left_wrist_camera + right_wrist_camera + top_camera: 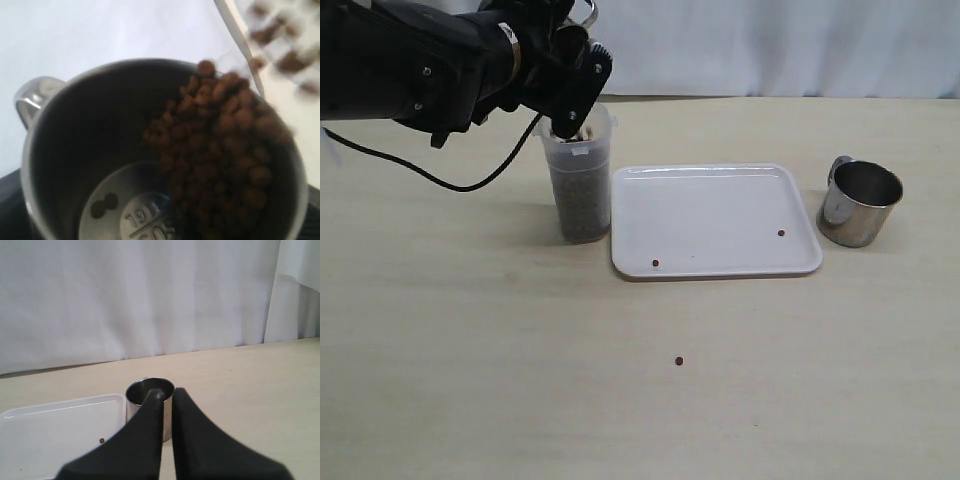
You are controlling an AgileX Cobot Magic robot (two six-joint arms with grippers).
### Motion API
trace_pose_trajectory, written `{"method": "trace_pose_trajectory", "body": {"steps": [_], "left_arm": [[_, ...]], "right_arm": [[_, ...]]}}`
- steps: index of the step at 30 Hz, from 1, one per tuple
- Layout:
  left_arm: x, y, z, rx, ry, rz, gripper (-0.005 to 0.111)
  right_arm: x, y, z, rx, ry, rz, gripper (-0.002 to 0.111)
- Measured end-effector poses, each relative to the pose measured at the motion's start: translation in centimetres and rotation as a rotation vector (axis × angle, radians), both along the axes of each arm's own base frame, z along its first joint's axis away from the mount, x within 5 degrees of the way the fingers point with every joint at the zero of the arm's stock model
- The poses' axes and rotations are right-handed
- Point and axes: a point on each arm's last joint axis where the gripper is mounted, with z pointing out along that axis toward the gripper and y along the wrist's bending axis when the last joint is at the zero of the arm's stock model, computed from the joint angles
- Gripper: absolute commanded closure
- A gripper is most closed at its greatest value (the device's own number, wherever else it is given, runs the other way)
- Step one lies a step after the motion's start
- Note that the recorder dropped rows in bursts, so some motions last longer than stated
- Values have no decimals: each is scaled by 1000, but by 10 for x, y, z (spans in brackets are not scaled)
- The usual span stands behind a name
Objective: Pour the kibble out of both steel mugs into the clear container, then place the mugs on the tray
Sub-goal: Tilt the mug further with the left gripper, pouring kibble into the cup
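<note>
My left gripper (pixel 568 100) is shut on a steel mug (pixel 75 150) that is tipped over the mouth of the clear container (pixel 580 150). In the exterior view only the mug's handle (pixel 588 12) shows. Kibble (pixel 225 150) slides along the mug's lower wall toward the rim, and part of the mug's bottom is bare. The container holds kibble (pixel 580 205) to about two thirds. The other steel mug (pixel 860 203) stands upright and empty, right of the white tray (pixel 715 200). My right gripper (pixel 167 395) is shut on nothing, short of that mug (pixel 149 390).
Two stray pellets lie on the tray (pixel 655 264) (pixel 781 233), and one pellet (pixel 678 361) lies on the table in front of it. A black cable (pixel 470 185) hangs in a loop below the left arm. A white curtain closes off the back.
</note>
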Motion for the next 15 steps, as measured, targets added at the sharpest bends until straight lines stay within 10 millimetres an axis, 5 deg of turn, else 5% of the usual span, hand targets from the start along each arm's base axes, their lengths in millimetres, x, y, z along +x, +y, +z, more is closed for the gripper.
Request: {"method": "trace_pose_trajectory", "body": {"steps": [15], "left_arm": [[-1,-4,-1,106,2,-88,107]], "right_arm": [[0,0,0,0,0,0,103]]}}
